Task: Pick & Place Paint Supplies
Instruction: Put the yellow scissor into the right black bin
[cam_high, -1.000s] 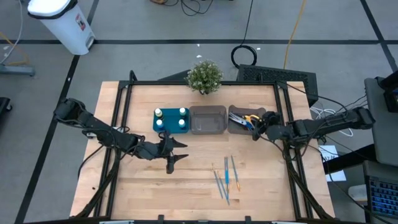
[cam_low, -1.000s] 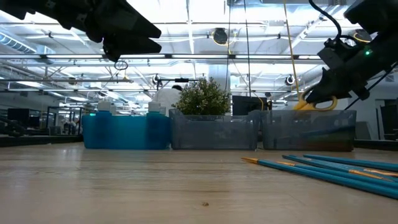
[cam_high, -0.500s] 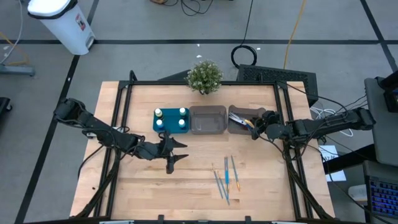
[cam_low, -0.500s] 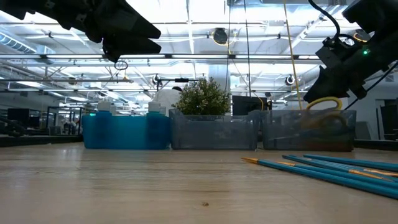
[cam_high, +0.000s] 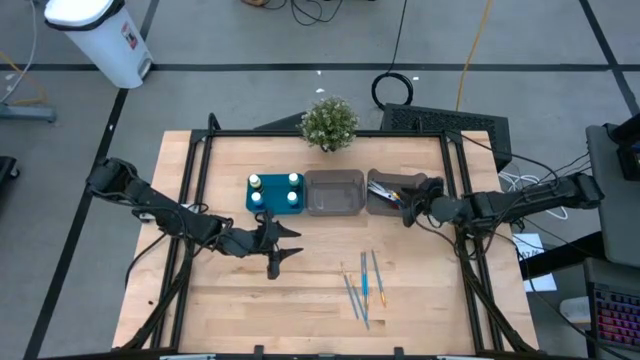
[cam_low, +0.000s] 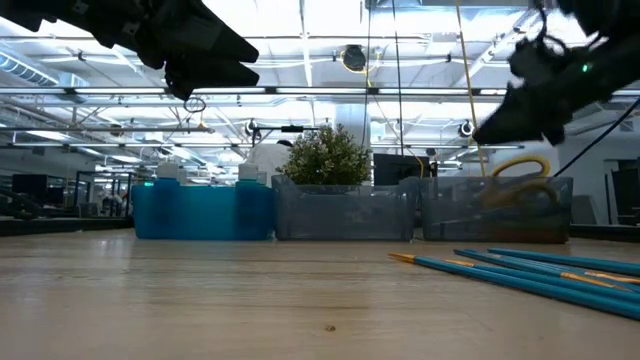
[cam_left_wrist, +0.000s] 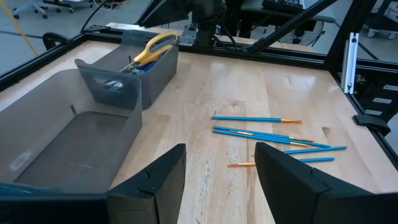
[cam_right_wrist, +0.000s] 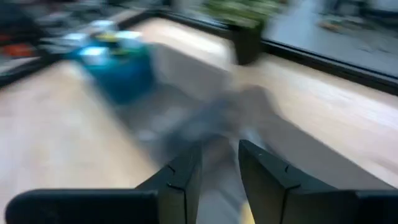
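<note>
Yellow-handled scissors (cam_left_wrist: 152, 48) lie in the right grey bin (cam_high: 392, 207), and their handles show over its rim in the low view (cam_low: 515, 172). White-capped bottles (cam_high: 275, 190) stand in the teal tray (cam_low: 200, 212). Several thin blue brushes (cam_high: 362, 285) lie flat on the wood, as the left wrist view (cam_left_wrist: 273, 140) also shows. My right gripper (cam_high: 403, 208) hovers open above the right bin, holding nothing. My left gripper (cam_high: 285, 245) waits open above the table, near the tray (cam_left_wrist: 219, 149).
An empty grey bin (cam_high: 334, 207) sits between the tray and the right bin. A small potted plant (cam_high: 328, 122) stands at the far edge. A black frame rail (cam_high: 455, 190) runs along the table's sides. Bare wood lies around the brushes.
The yellow-handled scissors, held above the right bin a second ago, have fallen into it and lie there. My right gripper has let go of them, risen, and shifted slightly toward the table's left.
</note>
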